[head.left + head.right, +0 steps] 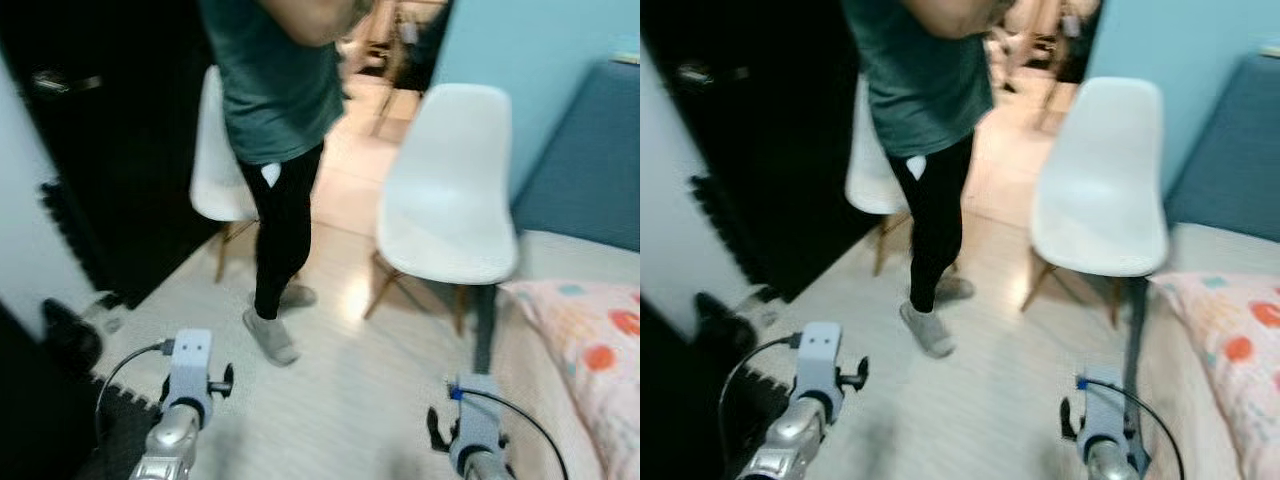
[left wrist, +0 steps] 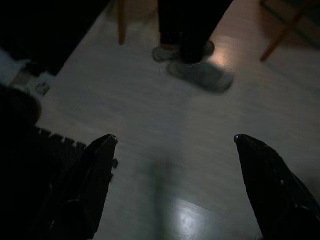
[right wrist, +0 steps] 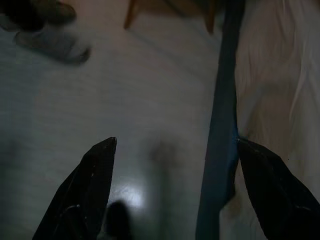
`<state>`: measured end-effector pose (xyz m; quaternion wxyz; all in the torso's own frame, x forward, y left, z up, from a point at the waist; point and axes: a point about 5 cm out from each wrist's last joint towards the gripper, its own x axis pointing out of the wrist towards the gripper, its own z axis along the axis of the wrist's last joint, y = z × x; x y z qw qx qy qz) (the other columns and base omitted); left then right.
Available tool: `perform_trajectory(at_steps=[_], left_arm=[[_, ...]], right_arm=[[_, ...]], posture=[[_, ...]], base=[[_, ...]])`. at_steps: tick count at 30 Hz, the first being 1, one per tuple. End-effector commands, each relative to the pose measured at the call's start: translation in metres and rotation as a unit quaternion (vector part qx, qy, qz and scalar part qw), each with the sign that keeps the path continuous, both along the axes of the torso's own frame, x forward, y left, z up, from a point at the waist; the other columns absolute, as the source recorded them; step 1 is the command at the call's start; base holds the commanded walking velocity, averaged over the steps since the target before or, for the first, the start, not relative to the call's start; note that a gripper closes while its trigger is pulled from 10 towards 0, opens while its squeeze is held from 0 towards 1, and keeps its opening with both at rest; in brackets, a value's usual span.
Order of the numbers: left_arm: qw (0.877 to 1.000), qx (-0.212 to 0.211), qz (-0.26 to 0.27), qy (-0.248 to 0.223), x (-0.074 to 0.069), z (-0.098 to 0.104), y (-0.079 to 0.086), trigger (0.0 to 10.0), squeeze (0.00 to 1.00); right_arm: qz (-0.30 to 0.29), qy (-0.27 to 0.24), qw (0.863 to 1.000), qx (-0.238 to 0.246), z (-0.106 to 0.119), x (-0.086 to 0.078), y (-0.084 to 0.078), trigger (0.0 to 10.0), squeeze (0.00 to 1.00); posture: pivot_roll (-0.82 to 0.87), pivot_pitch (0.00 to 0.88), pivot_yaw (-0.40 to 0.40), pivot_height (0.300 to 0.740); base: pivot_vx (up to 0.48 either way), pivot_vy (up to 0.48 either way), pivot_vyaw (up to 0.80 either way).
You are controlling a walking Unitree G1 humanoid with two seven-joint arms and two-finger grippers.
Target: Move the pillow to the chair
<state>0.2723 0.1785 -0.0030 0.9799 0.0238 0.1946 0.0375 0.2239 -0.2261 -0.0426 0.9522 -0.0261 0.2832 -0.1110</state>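
Observation:
A pink pillow [image 1: 598, 365] with coloured dots lies on the bed at the right. A white chair [image 1: 447, 195] with wooden legs stands ahead, just left of the bed. My left gripper [image 2: 172, 185] hangs open over the pale floor, its black fingers [image 2: 97, 175] spread wide. The right gripper [image 3: 175, 187] is open too, low beside the bed's blue frame [image 3: 220, 130], with nothing held. Both wrists show at the bottom of the head views: left [image 1: 185, 385], right [image 1: 472, 420].
A person [image 1: 280, 140] in a green top and black trousers stands on the floor [image 1: 340, 370] between me and a second white chair [image 1: 215, 150]. A black door is at the left. A dark mat [image 1: 120, 420] lies by my left arm. Blue wall at the right.

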Motion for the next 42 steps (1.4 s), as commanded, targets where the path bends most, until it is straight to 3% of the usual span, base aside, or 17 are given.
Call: perform_trajectory(at_steps=[1,10,16,23,30,36,42], left_arm=[[1.000,-0.016,0.004,0.013,-0.003,-0.005,-0.003,10.0,0.00],[0.999,-0.032,0.007,0.026,-0.004,-0.007,-0.005,10.0,0.00],[1.000,-0.002,-0.005,0.014,-0.001,-0.003,-0.004,10.0,0.00],[1.000,0.000,-0.003,0.007,-0.001,-0.001,-0.002,10.0,0.00],[1.000,0.008,0.000,0.011,-0.002,-0.003,0.000,10.0,0.00],[1.000,-0.006,0.030,0.002,-0.002,-0.001,0.000,10.0,0.00],[1.000,0.007,0.022,-0.017,0.000,0.006,-0.005,10.0,0.00]], right_arm=[[-0.007,0.011,1.000,-0.003,-0.003,-0.005,-0.003,10.0,0.00],[-0.014,0.015,1.000,-0.005,-0.004,-0.007,-0.006,10.0,0.00],[-0.012,0.015,1.000,-0.006,-0.004,-0.007,-0.005,10.0,0.00],[-0.008,0.006,1.000,-0.003,-0.002,-0.003,-0.003,10.0,0.00],[0.046,-0.028,0.998,0.011,0.009,0.017,0.019,10.0,0.00],[0.108,-0.037,0.993,0.001,0.018,0.033,0.034,10.0,0.00],[0.116,-0.045,0.992,0.005,0.023,0.039,0.033,10.0,0.00]], posture=[[0.02,0.059,0.022,0.740],[0.01,0.060,0.022,0.740],[0.01,0.062,0.019,0.740],[0.02,0.061,0.017,0.740],[0.01,0.059,0.016,0.740],[0.02,0.068,-0.064,0.740],[0.04,0.076,-0.087,0.740]], base=[[0.000,0.000,-0.80],[0.000,0.000,-0.80],[0.000,0.000,-0.80],[0.000,0.000,-0.80],[0.000,0.000,-0.23],[0.000,0.000,0.00],[0.000,0.000,0.00]])
